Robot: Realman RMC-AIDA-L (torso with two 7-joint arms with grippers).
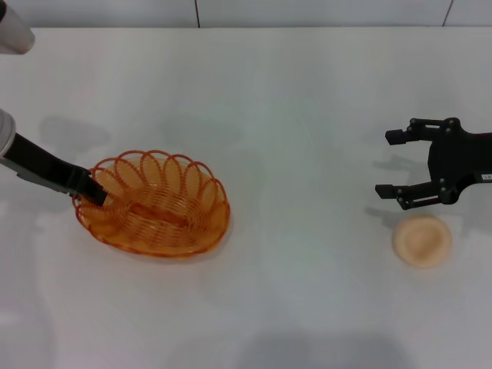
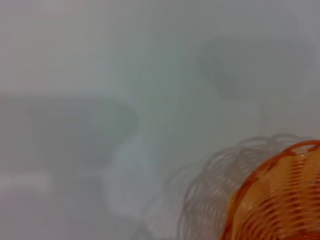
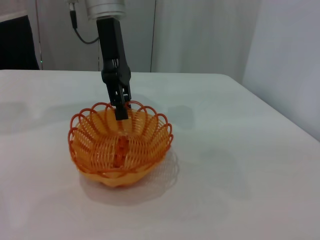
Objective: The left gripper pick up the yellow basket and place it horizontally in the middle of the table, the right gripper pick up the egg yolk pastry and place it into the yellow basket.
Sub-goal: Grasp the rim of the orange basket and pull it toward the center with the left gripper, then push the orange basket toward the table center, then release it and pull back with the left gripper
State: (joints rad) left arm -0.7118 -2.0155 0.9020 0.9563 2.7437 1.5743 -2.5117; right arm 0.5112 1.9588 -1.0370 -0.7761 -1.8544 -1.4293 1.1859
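one yellow basket (image 1: pixel 157 207) — one egg yolk pastry (image 1: pixel 421 241)

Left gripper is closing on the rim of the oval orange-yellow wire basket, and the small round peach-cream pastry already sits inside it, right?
Not quite. The head view shows the peach-cream pastry lying on the white table, beside the open right gripper, far from the orange-yellow wire basket. The left gripper is indeed on the rim.

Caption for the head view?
Left gripper closing on the yellow basket rim; right gripper open beside the egg yolk pastry.
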